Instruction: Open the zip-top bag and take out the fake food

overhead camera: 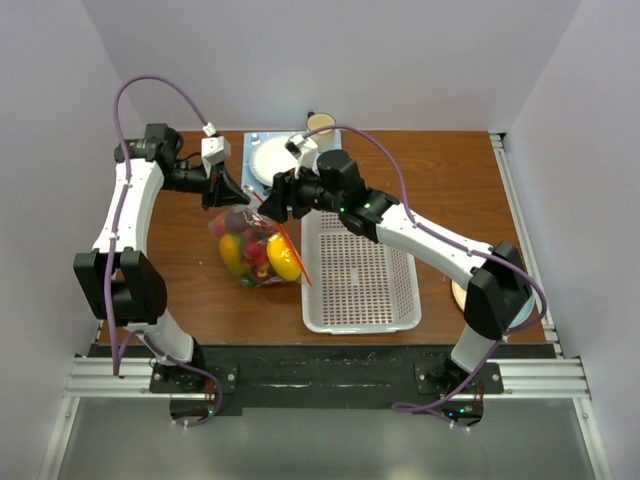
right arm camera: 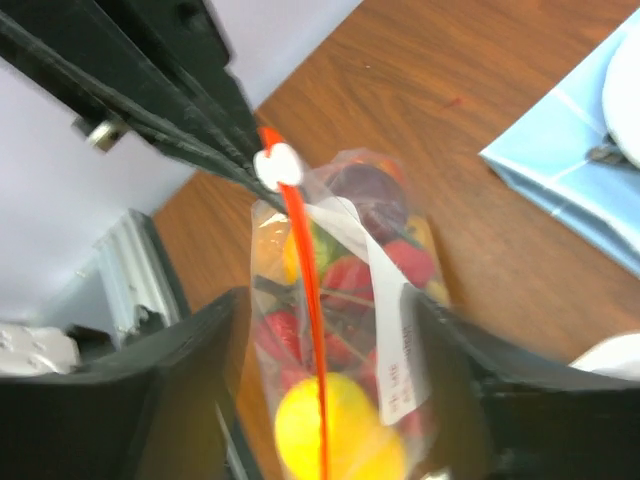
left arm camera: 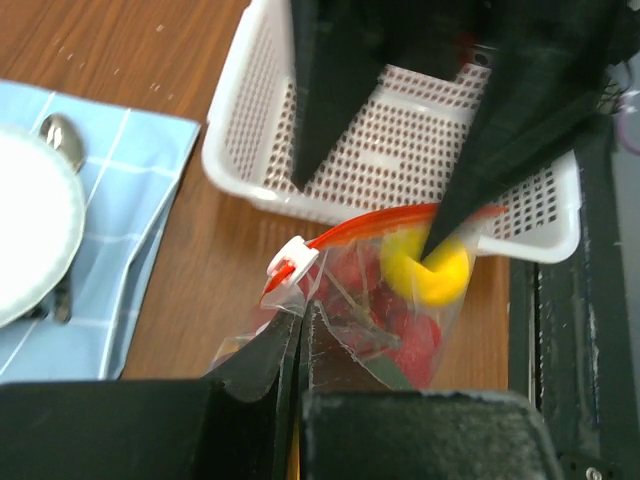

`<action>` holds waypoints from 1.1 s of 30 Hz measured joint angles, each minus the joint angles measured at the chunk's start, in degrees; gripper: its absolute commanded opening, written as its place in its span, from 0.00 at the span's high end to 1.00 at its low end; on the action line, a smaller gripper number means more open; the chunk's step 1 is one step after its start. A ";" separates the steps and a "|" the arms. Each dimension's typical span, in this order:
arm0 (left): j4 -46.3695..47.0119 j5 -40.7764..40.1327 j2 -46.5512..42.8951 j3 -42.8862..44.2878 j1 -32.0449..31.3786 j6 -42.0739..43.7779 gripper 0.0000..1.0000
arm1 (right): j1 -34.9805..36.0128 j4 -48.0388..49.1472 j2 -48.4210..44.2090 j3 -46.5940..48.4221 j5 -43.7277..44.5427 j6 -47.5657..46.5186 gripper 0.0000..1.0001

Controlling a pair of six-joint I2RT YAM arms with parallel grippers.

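Note:
The zip-top bag [overhead camera: 255,247] sits left of the basket, full of fake food [overhead camera: 262,255]: yellow, red, green and maroon pieces. My left gripper [overhead camera: 228,195] is shut on the bag's top corner [left arm camera: 300,318], just below the white slider [left arm camera: 291,263] at the end of the orange-red zip strip [left arm camera: 385,222]. My right gripper [overhead camera: 272,208] is open. In its wrist view its fingers [right arm camera: 190,370] stand on both sides of the bag [right arm camera: 345,300], with the zip strip [right arm camera: 310,330] running between them and the slider [right arm camera: 278,165] beyond the tips. A yellow fruit [right arm camera: 330,430] lies in the bag, below the jaws.
A white mesh basket [overhead camera: 360,275] stands right of the bag. A white plate [overhead camera: 268,160] with a spoon [left arm camera: 60,135] lies on a blue cloth [overhead camera: 250,150] at the back, with a cup [overhead camera: 320,123] behind it. A pale disc [overhead camera: 460,295] lies under the right arm.

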 measured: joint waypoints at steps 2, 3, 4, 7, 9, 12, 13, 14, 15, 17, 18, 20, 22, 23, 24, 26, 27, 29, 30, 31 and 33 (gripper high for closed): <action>0.15 -2.34 -1.38 -0.02 0.70 -0.37 1.00 | -0.04 0.09 1.20 0.87 -0.92 -1.01 0.01; 0.20 -3.17 -1.86 -0.04 0.76 -0.37 1.00 | -0.07 -0.02 1.51 0.94 -1.46 -1.51 0.01; 0.35 -4.09 -2.54 -0.22 0.87 -0.37 1.00 | -0.07 -0.28 1.75 1.07 -1.90 -2.16 0.01; 0.39 -5.99 -4.42 -1.46 0.94 -0.15 1.00 | -0.07 -1.66 2.93 3.45 -4.07 -4.61 0.01; 0.37 -6.36 -4.59 -1.53 0.96 -0.15 1.00 | -0.07 -1.99 4.22 6.34 -5.27 -6.01 0.01; 0.39 -6.51 -4.57 -1.70 0.96 -0.17 1.00 | -0.04 -1.68 5.18 8.72 -6.23 -7.28 0.01; 0.42 -6.49 -4.57 -1.70 0.96 -0.20 1.00 | -0.04 -1.20 5.09 8.66 -6.10 -7.43 0.01; 0.39 -6.49 -4.57 -1.70 0.96 -0.20 1.00 | -0.04 0.02 4.87 8.13 -5.57 -7.52 0.01; 0.42 -6.49 -4.57 -1.70 0.96 -0.20 1.00 | -0.02 1.29 4.48 6.97 -4.35 -7.54 0.01; 0.42 -6.49 -4.57 -1.70 0.96 -0.22 1.00 | 0.02 2.82 3.02 3.72 -0.81 -7.41 0.01; 0.42 -6.47 -4.57 -1.70 0.96 -0.22 1.00 | 0.00 2.60 2.54 2.80 0.79 -7.30 0.01; 0.42 -6.45 -4.57 -1.70 0.96 -0.28 1.00 | 0.00 2.08 2.38 2.54 2.82 -6.49 0.01; 0.39 -6.32 -4.57 -1.70 0.85 -0.44 1.00 | -0.13 1.88 2.40 2.58 3.02 -5.99 0.01; 0.42 -6.25 -4.57 -1.70 0.70 -0.52 1.00 | -0.17 1.60 2.43 2.82 2.60 -6.32 0.01; 0.42 -6.25 -4.55 -1.70 0.52 -0.70 1.00 | -0.22 1.11 2.56 3.19 1.66 -6.86 0.07; 0.48 -6.12 -4.57 -1.79 -0.24 -1.33 1.00 | -0.20 0.11 2.78 4.39 0.20 -8.81 0.36; 0.50 -5.99 -4.57 -1.95 -0.72 -1.62 1.00 | -0.20 -0.22 2.86 5.01 -0.07 -9.88 0.50; 0.74 -5.68 -4.57 -2.69 -1.57 -2.08 1.00 | -0.15 -0.70 2.86 5.77 -0.20 -11.56 0.69; 0.87 -5.57 -4.57 -3.17 -1.86 -2.34 1.00 | -0.04 -1.14 2.86 6.40 -0.04 -12.09 0.69; 0.87 -5.55 -4.55 -3.58 -2.03 -2.43 1.00 | -0.04 -1.57 2.86 6.80 0.00 -12.66 0.69; 0.87 -5.55 -4.55 -4.33 -2.14 -2.56 1.00 | -0.04 -2.80 2.89 8.04 0.07 -13.53 0.60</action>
